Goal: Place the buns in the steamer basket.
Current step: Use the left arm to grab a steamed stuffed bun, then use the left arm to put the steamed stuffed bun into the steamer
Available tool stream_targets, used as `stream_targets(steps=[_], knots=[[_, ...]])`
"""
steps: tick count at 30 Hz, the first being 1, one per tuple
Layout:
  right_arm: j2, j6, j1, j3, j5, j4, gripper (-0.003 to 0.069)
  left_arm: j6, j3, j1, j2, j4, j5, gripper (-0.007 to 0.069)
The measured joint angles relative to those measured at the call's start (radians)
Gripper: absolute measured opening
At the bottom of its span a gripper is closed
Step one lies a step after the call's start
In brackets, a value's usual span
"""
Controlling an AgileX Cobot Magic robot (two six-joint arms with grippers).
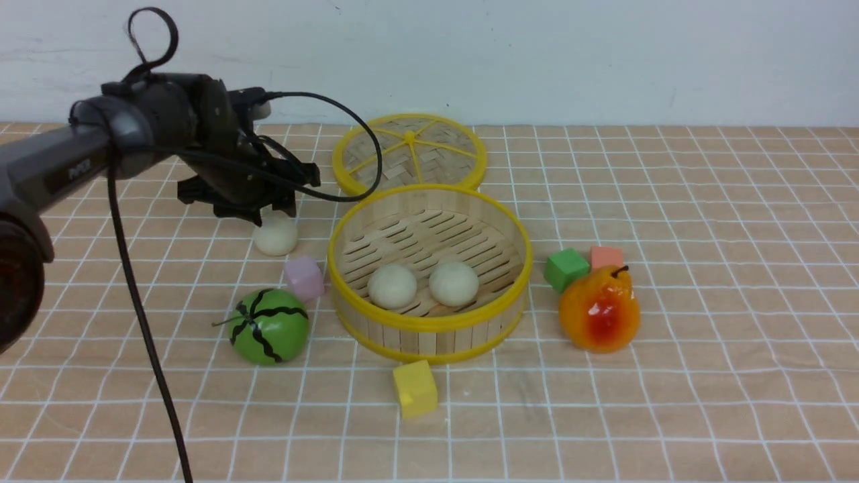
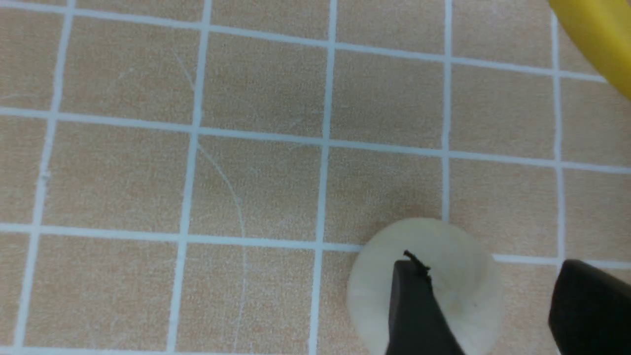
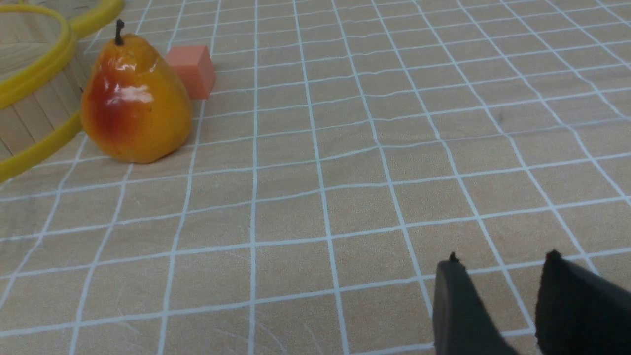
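Front view, arm: the left arm [image 1: 80, 151] reaches in from the left and bends down at the wrist. The left gripper [image 1: 272, 215] points at the cloth, just above the loose bun [image 1: 275, 236].
Front view, buns: a left bun [image 1: 392, 286] and a right bun [image 1: 453, 283] lie side by side in the near half of the steamer basket [image 1: 429, 325]. The loose bun sits on the cloth to the basket's left, beyond the pink cube [image 1: 304, 277] and the watermelon toy [image 1: 270, 327].
Left wrist view, tool: the left gripper [image 2: 488, 266] has its jaws partly apart and holds nothing. One finger [image 2: 416, 310] crosses over the top of the loose bun [image 2: 468, 281]; the other stands clear beside it (a strip of cloth shows between them).
Right wrist view, tool: the right gripper [image 3: 503, 259] shows only here, low over bare cloth, with its jaws apart and empty.
Right wrist view, surroundings: the pear [image 3: 135, 103] stands just beside the steamer basket [image 3: 29, 79], on its right. The salmon cube [image 3: 191, 70] sits close behind the pear.
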Motion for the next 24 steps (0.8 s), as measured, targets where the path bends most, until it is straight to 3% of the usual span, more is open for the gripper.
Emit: stream_targets(steps=[8,17,24], knots=[[0.0,0.0,0.0,0.0,0.0,0.0,0.0241,0.0,-0.002,0.0,0.033,0.017,-0.005,0.0303],[0.0,0.0,0.0,0.0,0.0,0.0,0.0241,0.0,-0.008,0.001,0.017,0.024,0.013,0.0001],[0.0,0.0,0.0,0.0,0.0,0.0,0.0241,0.008,-0.047,-0.037,-0.102,0.009,0.108,-0.0005]])
